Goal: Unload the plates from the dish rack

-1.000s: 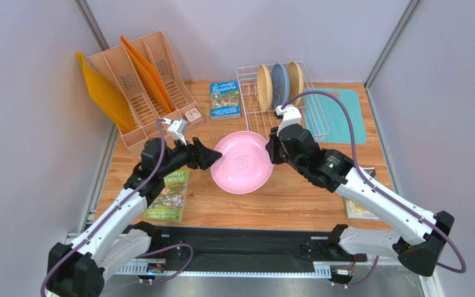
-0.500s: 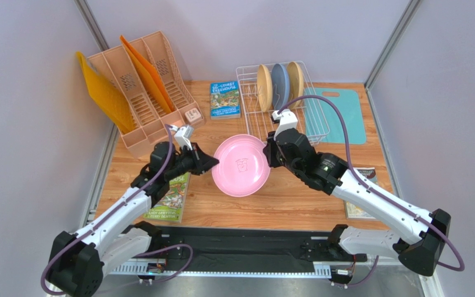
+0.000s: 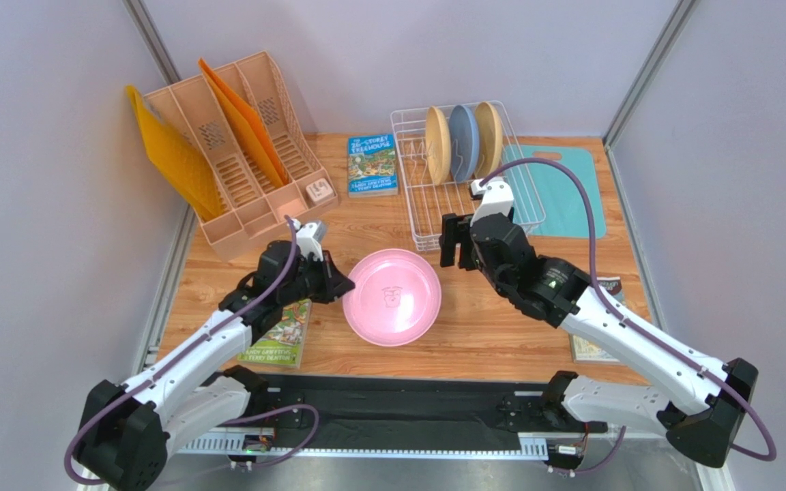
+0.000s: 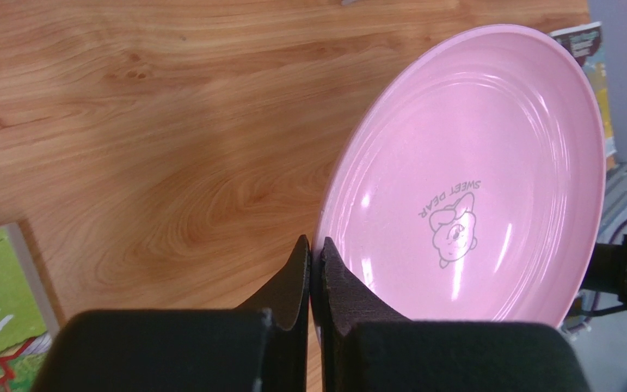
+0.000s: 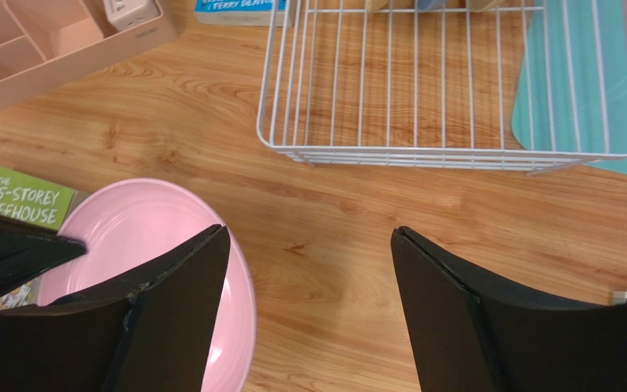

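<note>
A pink plate [image 3: 392,297] with a small bear mark hangs over the table's middle, held by its left rim. My left gripper [image 3: 340,286] is shut on that rim; in the left wrist view the pink plate [image 4: 472,180] sits pinched between the black fingers [image 4: 300,269]. My right gripper [image 3: 452,241] stands open above the wood, just right of the pink plate [image 5: 141,269], holding nothing. The white wire dish rack [image 3: 412,169] at the back holds a tan plate [image 3: 437,144], a blue plate [image 3: 463,139] and another tan plate [image 3: 488,133], all upright. The dish rack [image 5: 448,155] fills the right wrist view's top.
A peach slotted organiser [image 3: 238,143] with orange folders stands back left. A book [image 3: 371,164] lies beside the rack, another book [image 3: 282,322] under my left arm, a third [image 3: 597,343] under my right arm. A teal mat [image 3: 561,189] lies right of the rack.
My left gripper closed on the pink plate's left rim. My right gripper let go of the right rim and opened, pulling back toward the rack. The plate sank and moved slightly left.
</note>
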`<state>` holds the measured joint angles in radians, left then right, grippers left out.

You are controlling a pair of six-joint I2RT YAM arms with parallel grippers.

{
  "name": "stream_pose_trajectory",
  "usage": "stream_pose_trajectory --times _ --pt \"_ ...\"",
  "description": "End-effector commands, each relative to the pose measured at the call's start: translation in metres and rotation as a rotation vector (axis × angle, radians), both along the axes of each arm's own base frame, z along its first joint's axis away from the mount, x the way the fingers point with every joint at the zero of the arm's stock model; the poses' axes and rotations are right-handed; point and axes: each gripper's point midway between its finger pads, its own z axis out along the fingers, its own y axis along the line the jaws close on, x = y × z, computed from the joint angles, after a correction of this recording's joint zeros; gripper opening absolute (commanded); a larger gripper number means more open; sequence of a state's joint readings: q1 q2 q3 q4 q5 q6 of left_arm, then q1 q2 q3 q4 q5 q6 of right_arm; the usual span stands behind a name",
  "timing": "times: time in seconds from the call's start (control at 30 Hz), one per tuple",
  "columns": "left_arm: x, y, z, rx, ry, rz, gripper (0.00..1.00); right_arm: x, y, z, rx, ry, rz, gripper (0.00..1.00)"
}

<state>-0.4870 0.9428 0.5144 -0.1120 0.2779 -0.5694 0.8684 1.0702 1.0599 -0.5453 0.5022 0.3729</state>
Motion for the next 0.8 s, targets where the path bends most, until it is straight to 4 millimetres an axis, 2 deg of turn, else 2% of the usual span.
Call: stream_pose_trajectory --times 0.0,0.07,0.1,0.23,0.3,0.33,0.37,0.43,0.47,0.7,0.73,0.77 --pt "0.008 0.013 -0.003 0.089 -0.008 0.044 0.00 0.016 -0.026 0.017 -0.013 -0.068 -0.105 0.79" --pt "0.012 0.021 -0.013 0.130 0.002 0.086 0.00 0.023 -0.033 0.018 -0.029 -0.066 -0.132 0.80" --pt "0.013 0.023 -0.017 0.144 0.004 0.092 0.00 0.027 -0.035 0.025 -0.029 -0.079 -0.141 0.80" --pt "0.024 0.034 -0.025 0.216 -0.015 0.142 0.00 0.048 -0.043 0.033 -0.055 -0.087 -0.186 0.80" --pt "0.034 0.044 -0.029 0.277 -0.025 0.190 0.00 0.064 -0.047 0.027 -0.090 -0.072 -0.214 0.80" --pt "0.037 0.047 -0.034 0.308 -0.024 0.194 0.00 0.071 -0.048 0.035 -0.094 -0.086 -0.222 0.80" --pt "0.042 0.052 -0.035 0.334 -0.031 0.217 0.00 0.082 -0.050 0.027 -0.119 -0.068 -0.237 0.80" --pt "0.051 0.054 -0.039 0.366 -0.039 0.229 0.00 0.097 -0.049 0.036 -0.125 -0.085 -0.241 0.80" --pt "0.054 0.056 -0.041 0.379 -0.043 0.242 0.00 0.108 -0.048 0.029 -0.144 -0.071 -0.247 0.80" --pt "0.072 0.052 -0.050 0.409 -0.041 0.256 0.00 0.170 -0.038 0.021 -0.218 -0.081 -0.249 0.79" --pt "0.072 0.052 -0.053 0.414 -0.032 0.253 0.00 0.179 -0.034 0.010 -0.242 -0.062 -0.240 0.79" --pt "0.073 0.052 -0.053 0.414 -0.030 0.257 0.00 0.188 -0.033 0.020 -0.251 -0.087 -0.249 0.79"
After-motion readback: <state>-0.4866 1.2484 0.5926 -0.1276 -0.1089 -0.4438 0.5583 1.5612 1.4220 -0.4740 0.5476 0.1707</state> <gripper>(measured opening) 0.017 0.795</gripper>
